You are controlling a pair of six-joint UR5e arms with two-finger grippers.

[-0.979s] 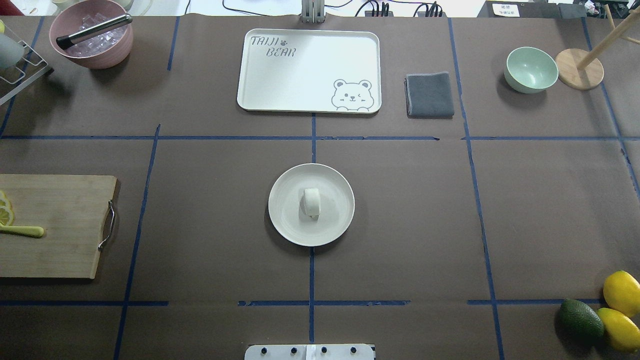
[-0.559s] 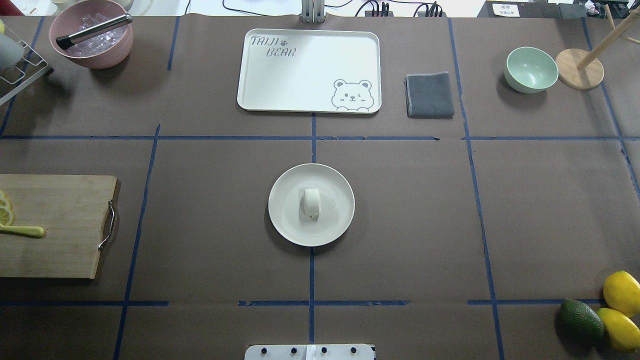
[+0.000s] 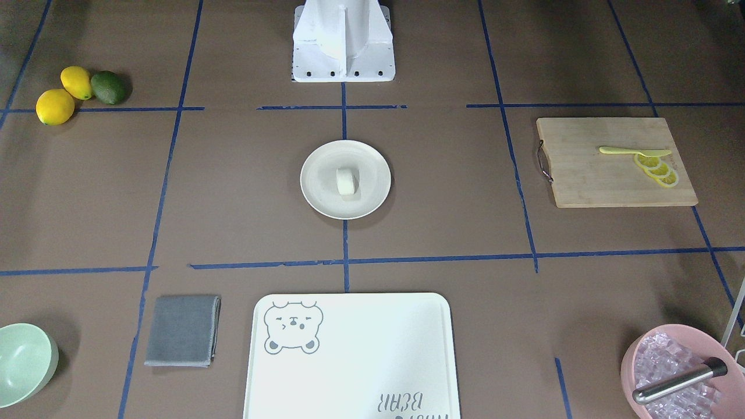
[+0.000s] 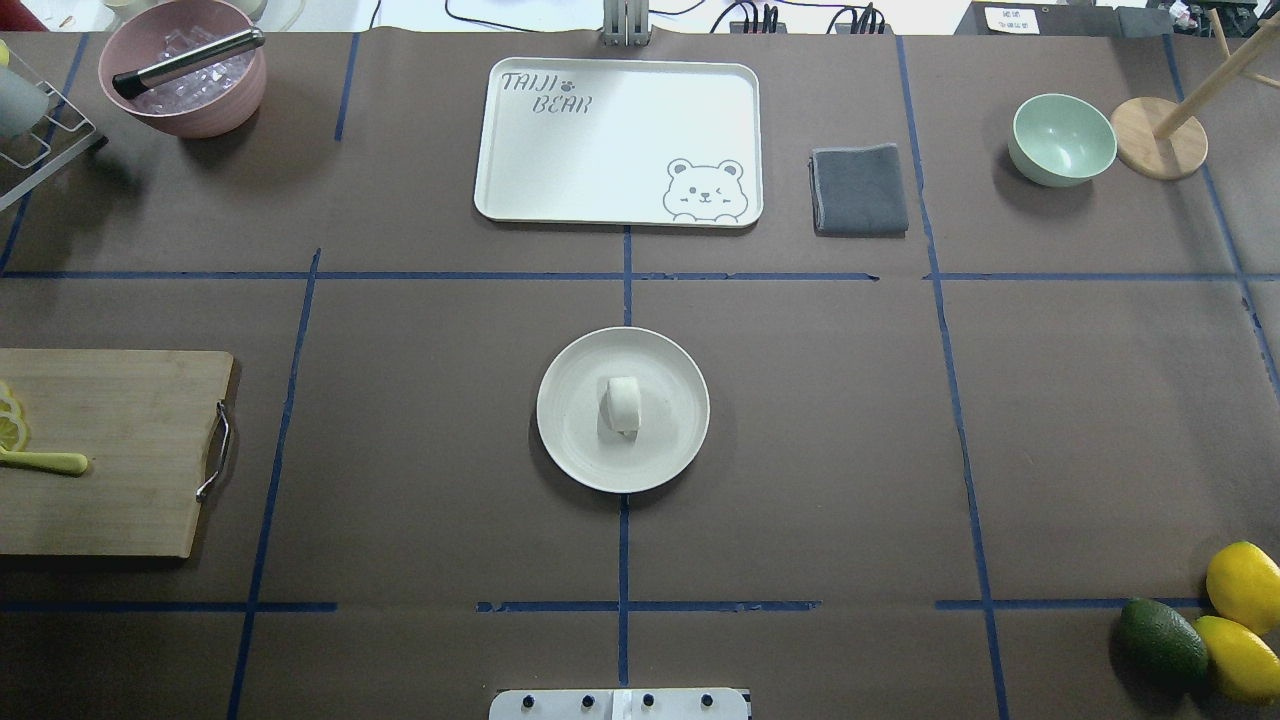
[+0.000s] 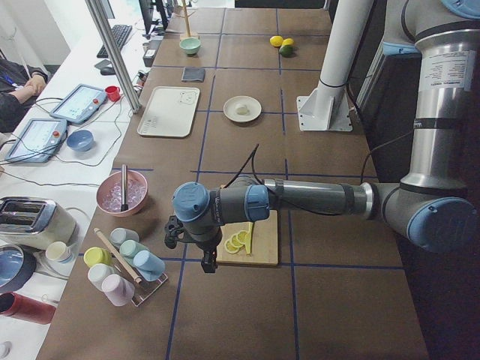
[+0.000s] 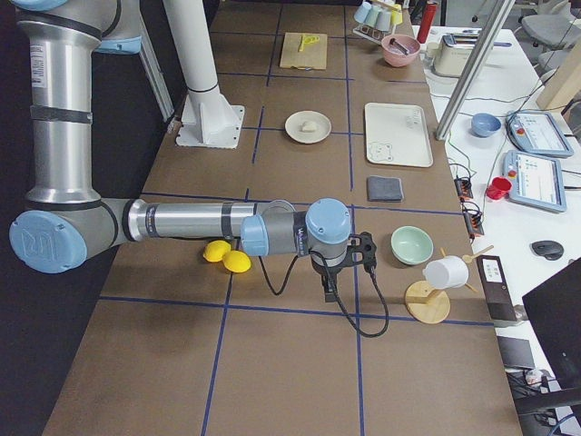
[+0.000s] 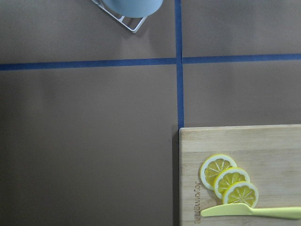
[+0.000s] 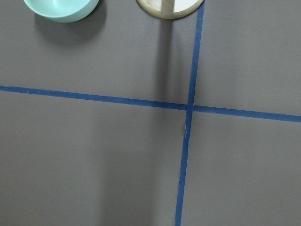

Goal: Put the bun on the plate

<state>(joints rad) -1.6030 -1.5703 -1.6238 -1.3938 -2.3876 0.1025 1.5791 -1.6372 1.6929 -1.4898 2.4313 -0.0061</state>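
Jaws on both arms are open and empty: the left gripper (image 5: 208, 261) hangs above the near table end and the right gripper (image 6: 327, 283) above the far one.

One small, smooth white bun (image 4: 623, 404) sits in the middle of one round cream plate (image 4: 572, 442), at the table's centre, well apart from both arms.

Counting the rest:
- two yellow lemons (image 4: 1243, 585) touching one dark green avocado (image 4: 1162, 638)
- three lemon slices (image 7: 229, 181) and one pale yellow plastic knife (image 7: 249, 212) on one wooden cutting board (image 4: 110, 450)
- one white rectangular bear-printed tray (image 4: 617, 140)
- one folded grey cloth (image 4: 860, 190)
- one pale green bowl (image 4: 1062, 140)
- one pink bowl of ice (image 4: 185, 65) (a metal tool lies across it)

Brown paper covers the table (image 4: 420, 400), gridded with blue tape. A white bench alongside carries tablets and cables.
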